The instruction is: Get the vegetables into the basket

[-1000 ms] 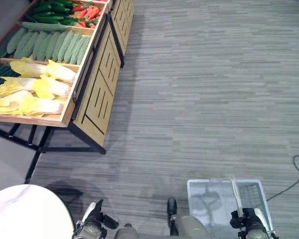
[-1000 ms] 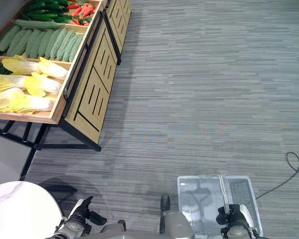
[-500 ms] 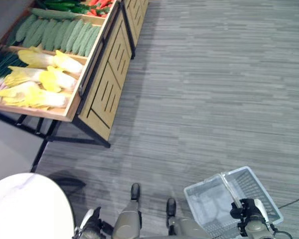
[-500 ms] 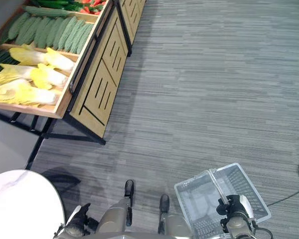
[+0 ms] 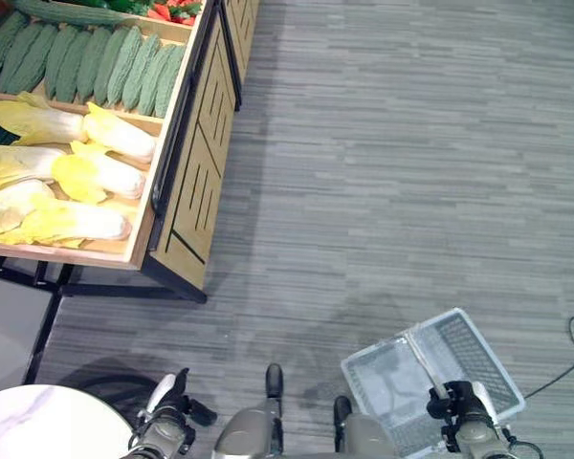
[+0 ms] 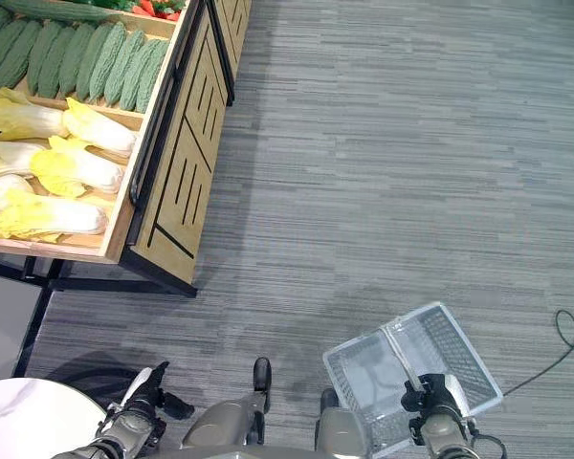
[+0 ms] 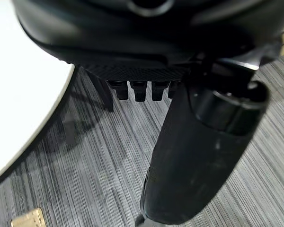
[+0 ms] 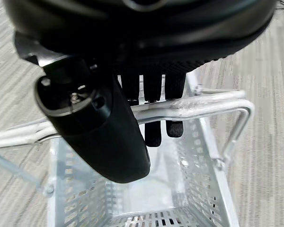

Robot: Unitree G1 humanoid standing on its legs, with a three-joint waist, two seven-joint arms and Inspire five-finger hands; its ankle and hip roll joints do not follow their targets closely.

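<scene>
1. A wooden display stand (image 5: 187, 182) is standing at about 10 o'clock in the head views, carrying the vegetables in compartments: yellow-white cabbages (image 5: 72, 177) in the nearest one, bumpy green gourds (image 5: 96, 67) in the next one back, and red and dark green vegetables (image 5: 163, 10) at the far edge.
2. A round white surface (image 5: 38, 426) is showing at about 7 o'clock, with nothing on the part in view.
3. The left robot hand (image 5: 167, 421) is hanging at about 7 o'clock, just beside the white surface and above the grey floor (image 5: 392, 172). In its wrist view the fingers (image 7: 139, 90) are spread open under the palm and the thumb (image 7: 203, 151) is standing apart from them, gripping nothing.
4. The right robot hand (image 8: 146, 99) is sitting at about 5 o'clock, its fingers hooking round the metal handle (image 8: 199, 106) of the plastic basket (image 5: 478, 354).
5. The basket is hanging from that hand, tilted, with no vegetables visible inside.
</scene>
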